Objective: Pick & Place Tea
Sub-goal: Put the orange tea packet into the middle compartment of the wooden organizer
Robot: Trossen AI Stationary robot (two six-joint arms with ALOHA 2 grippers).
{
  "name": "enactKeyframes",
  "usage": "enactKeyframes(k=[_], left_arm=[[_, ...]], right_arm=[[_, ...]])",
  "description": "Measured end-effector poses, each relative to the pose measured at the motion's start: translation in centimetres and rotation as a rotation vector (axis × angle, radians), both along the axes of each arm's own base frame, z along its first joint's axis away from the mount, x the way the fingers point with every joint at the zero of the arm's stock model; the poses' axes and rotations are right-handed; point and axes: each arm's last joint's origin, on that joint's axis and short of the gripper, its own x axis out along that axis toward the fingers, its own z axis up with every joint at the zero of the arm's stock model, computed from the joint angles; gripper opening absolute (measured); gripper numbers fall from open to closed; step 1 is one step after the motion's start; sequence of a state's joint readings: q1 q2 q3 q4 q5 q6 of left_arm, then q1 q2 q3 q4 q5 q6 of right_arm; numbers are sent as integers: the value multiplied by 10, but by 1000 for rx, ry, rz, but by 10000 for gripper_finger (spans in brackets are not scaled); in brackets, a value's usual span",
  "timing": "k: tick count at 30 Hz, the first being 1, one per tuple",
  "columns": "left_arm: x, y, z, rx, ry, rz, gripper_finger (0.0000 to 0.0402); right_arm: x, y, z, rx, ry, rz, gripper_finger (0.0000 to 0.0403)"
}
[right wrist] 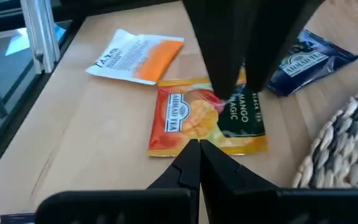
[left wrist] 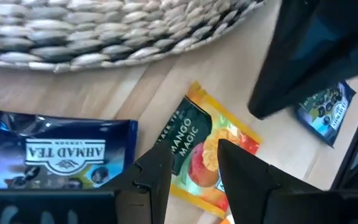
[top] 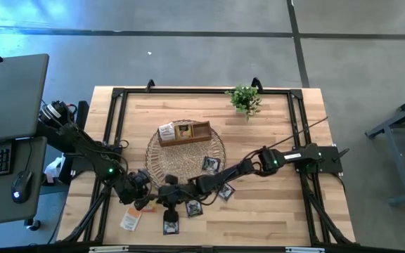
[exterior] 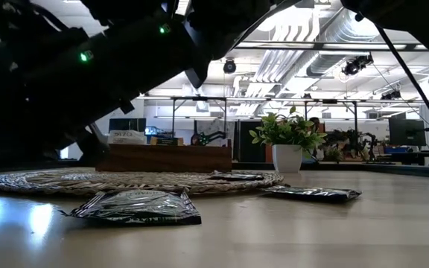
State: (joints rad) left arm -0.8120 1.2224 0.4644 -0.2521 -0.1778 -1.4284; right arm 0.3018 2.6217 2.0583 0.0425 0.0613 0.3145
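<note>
Tea packet in hand: orange "Mango Magic" packet [right wrist: 188,127], lying flat on the bare table [top: 273,218], lower centre of the high view, just off the woven mat's [top: 188,165] lower edge.
Left gripper [left wrist: 194,155]: released, fingers spread, one on each side of the orange packet, tips low over it; whether they touch it cannot be told.
Right gripper [right wrist: 199,149]: clenched on nothing, its joined tips at the packet's edge opposite the left gripper.
Neighbouring tea: white-and-orange packet [right wrist: 138,56] at upper left of the right wrist view, its corner touching the orange one's edge; dark blue packet [right wrist: 312,59] at upper right, beside the mat. Further dark packets lie along the lower centre of the high view and one on the mat.
Step in hand (judged): grasp of the orange packet by the left gripper, not yet made.
Method advised: a flat packet gives little to pinch, so bring the tips to the table surface and close across a narrow edge; the shut right gripper may serve as a stop so the packet does not slide. Keep the two grippers from colliding, as they stand very near.
Risk: packet skids or buckles; blue packet dragged along.
Farther back: wooden tray [top: 185,132] on the mat's upper part, one light packet in it; potted plant [top: 245,100], upper centre.
</note>
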Motion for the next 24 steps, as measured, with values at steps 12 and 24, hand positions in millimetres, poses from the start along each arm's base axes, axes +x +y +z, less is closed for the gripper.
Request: enactKeyframes(k=[12, 24], left_arm=[[2, -6, 3, -86, -2, -60, 129], [1, -32, -17, -70, 22, -141, 54]], right_arm=[[3, -11, 0, 6, 0, -82, 27], [6, -26, -2, 83, 36, -110, 104]])
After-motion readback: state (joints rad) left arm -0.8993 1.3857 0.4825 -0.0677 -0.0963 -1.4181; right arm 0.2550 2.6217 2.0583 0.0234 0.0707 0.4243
